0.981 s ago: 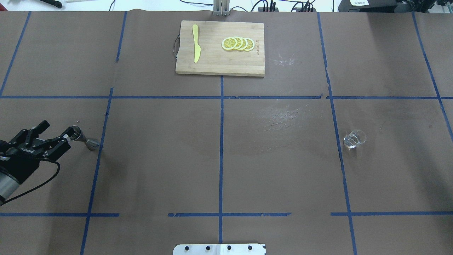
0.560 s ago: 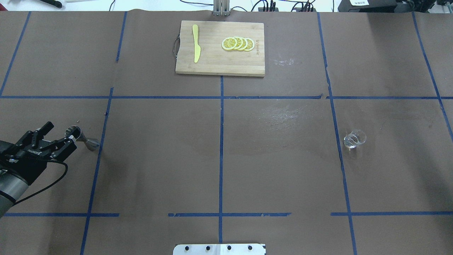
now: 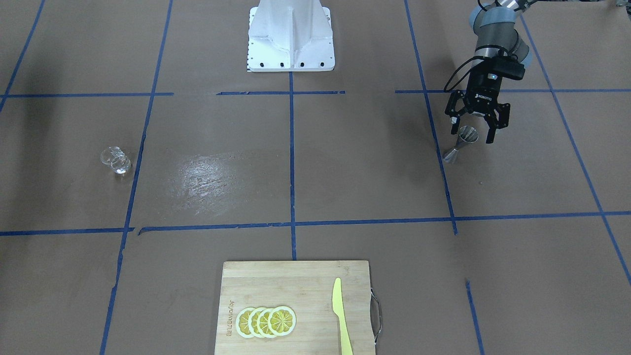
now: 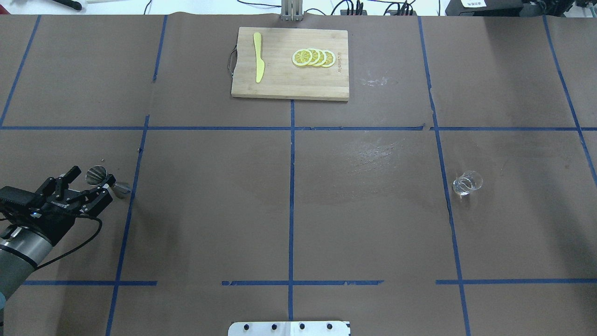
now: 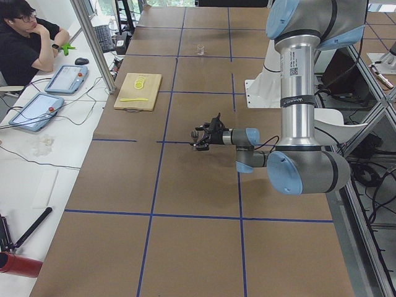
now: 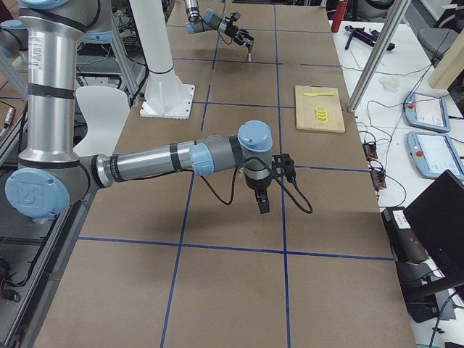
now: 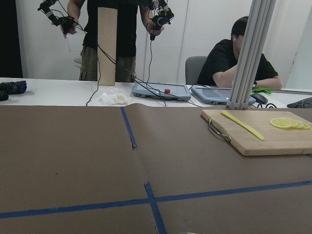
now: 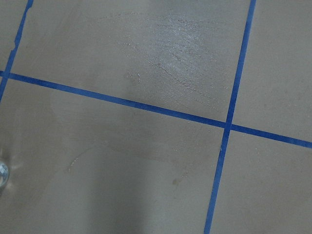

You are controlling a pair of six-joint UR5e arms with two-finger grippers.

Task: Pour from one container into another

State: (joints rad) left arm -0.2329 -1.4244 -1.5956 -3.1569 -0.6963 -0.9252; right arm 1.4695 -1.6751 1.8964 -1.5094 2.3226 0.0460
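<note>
While the pour itself has not begun, the holdings stand thus.

Item: my left gripper (image 3: 471, 132), right of the front-facing view, upper half. The jaws are spread and straddle the top cone of the jigger (image 3: 461, 143); I see no pinch on it.

Item: jigger, steel, hourglass form. It stands on the brown table (image 4: 289, 210) at the left edge of the overhead view, just beside a blue tape line (image 4: 126, 224).

Item: glass cup (image 4: 467, 183), clear. It stands right of centre in the overhead view, well apart from the jigger and untouched.

Item: my right gripper (image 6: 261, 203), seen only mid-frame in the right side view, pointing down over bare paper. Its jaws are parted wide.

Item: cutting board (image 4: 289, 88), top centre, not involved.

Step in hand, by my reckoning: securing the receiving vessel.

Next move calls for closing squarely on the narrow waist or cone without tipping it. The cup must then be fetched from across the table.
</note>
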